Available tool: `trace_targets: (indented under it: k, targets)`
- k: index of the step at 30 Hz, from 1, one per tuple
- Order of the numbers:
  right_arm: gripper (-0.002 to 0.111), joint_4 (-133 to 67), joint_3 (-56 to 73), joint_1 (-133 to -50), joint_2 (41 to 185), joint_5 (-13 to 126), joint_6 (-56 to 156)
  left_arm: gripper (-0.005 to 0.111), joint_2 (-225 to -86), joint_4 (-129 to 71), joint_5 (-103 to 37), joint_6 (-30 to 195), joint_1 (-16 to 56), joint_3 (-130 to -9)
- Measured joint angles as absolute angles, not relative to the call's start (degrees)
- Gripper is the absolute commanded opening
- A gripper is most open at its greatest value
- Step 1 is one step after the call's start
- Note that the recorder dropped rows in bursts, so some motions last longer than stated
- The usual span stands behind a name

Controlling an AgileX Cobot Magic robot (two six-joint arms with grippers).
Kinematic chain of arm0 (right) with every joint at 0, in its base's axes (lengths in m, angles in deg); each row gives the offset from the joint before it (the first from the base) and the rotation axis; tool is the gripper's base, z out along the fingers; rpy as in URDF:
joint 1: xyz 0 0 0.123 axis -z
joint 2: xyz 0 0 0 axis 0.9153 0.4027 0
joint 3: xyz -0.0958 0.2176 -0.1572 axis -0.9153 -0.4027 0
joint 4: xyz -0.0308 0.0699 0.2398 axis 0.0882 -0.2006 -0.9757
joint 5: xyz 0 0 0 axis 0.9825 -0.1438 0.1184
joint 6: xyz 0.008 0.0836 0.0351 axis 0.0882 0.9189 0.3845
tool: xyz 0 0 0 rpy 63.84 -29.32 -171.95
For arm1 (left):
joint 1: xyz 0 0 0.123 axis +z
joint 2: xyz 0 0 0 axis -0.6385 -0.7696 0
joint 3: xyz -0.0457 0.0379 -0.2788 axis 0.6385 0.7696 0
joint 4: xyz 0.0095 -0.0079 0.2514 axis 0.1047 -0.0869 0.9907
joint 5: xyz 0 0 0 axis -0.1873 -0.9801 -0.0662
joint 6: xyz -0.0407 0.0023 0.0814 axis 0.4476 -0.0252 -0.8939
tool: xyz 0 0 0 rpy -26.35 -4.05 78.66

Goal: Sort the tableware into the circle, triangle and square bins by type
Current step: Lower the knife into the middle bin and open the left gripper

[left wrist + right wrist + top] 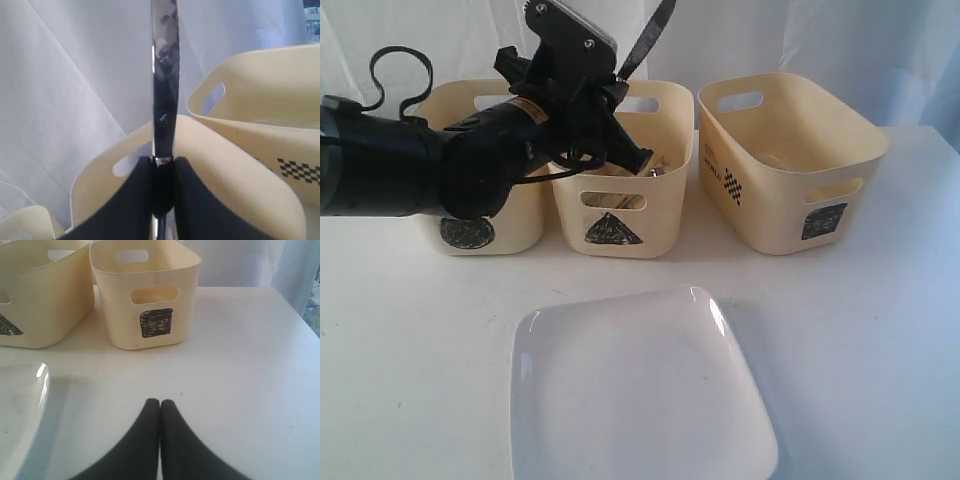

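My left fingers [142, 190] are clamped on the knife [165, 75] at the base of its blade, holding it above the triangle bin [620, 215], blade rising and tilted right; the handle is hidden and the tip cut off. My arm covers most of the circle bin [470, 232]. My right fingers [172, 440] are pressed together, empty, over the table [250, 365] near the square bin [150, 305]. The white square plate [640, 390] lies nearest, its near edge cut off

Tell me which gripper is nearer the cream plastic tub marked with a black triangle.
Left. The left gripper hangs over the triangle tub, clamping a steel knife; the right gripper sits shut over the white table, before the square-marked tub.
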State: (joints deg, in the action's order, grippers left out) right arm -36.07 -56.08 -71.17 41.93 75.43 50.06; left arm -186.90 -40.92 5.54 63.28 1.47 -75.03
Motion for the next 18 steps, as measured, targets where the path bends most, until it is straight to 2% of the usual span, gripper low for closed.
trace_targets:
  k: [18]
  targets:
    - [0.0,-36.07,-56.08,-71.17,41.93,75.43,50.06,0.0,-199.68,-33.24,5.42,88.71,9.91,-88.83]
